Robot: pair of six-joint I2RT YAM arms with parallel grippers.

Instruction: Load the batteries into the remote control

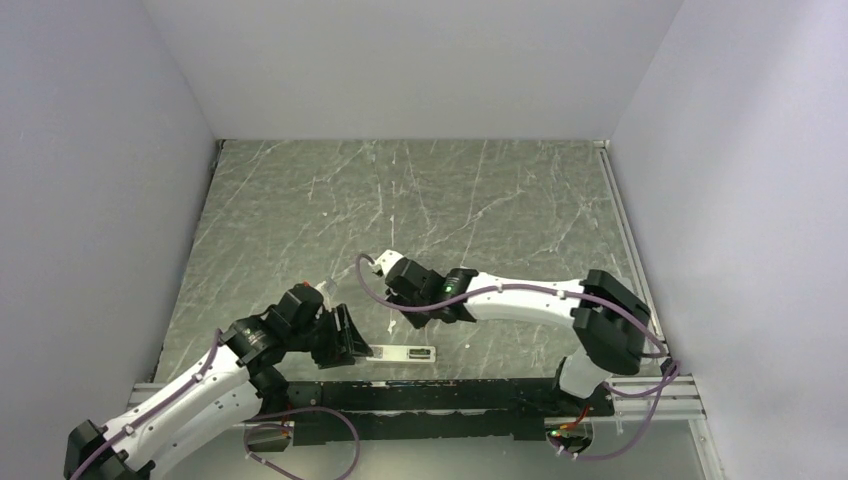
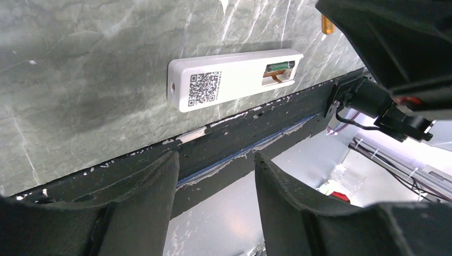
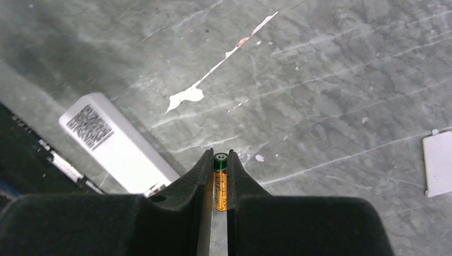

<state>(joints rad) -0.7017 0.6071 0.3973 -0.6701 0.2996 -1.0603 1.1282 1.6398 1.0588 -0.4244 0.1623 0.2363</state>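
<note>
Right gripper (image 3: pixel 219 154) clamps a battery (image 3: pixel 220 189), partly hidden; left gripper (image 2: pixel 216 158) gapes near remote control (image 2: pixel 234 79).

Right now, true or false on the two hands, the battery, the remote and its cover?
1. The right hand is shut on a battery. True.
2. The left hand grips the remote control. False: its fingers are apart and hold nothing, and the remote control lies on the table, clear of them.
3. The remote control lies with its QR label facing up. True.
4. The cover is fitted on the remote control. False: the battery recess is exposed, and a flat white cover piece lies on the table apart from it.
</note>
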